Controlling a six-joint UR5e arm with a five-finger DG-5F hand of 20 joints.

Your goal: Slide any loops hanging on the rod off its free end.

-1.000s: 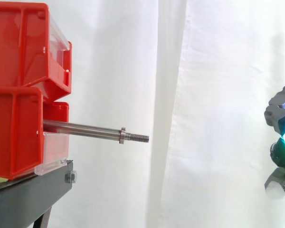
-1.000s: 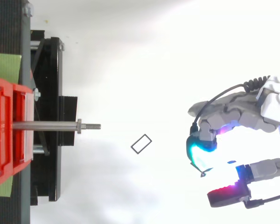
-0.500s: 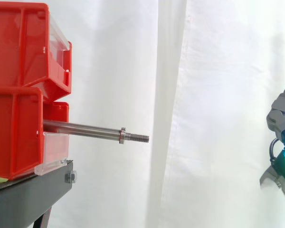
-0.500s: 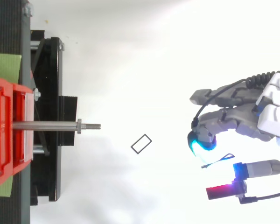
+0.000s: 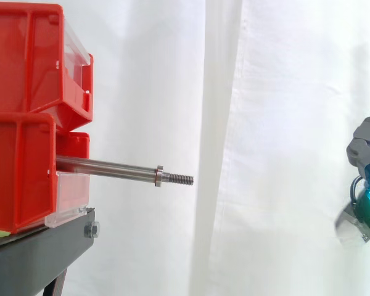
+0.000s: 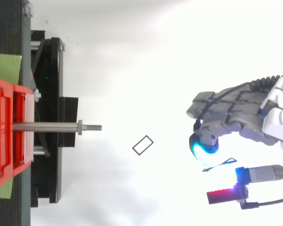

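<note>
Bare steel rod (image 5: 108, 166) aims its threaded free end roughly at the robot hand (image 6: 236, 115), well apart; I cannot tell whether that hand grips the thin dark loop (image 6: 219, 164) beside it.

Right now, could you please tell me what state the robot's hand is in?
Hand: cannot be told. A thin loop shows right beside it, but whether it is held is unclear.
</note>
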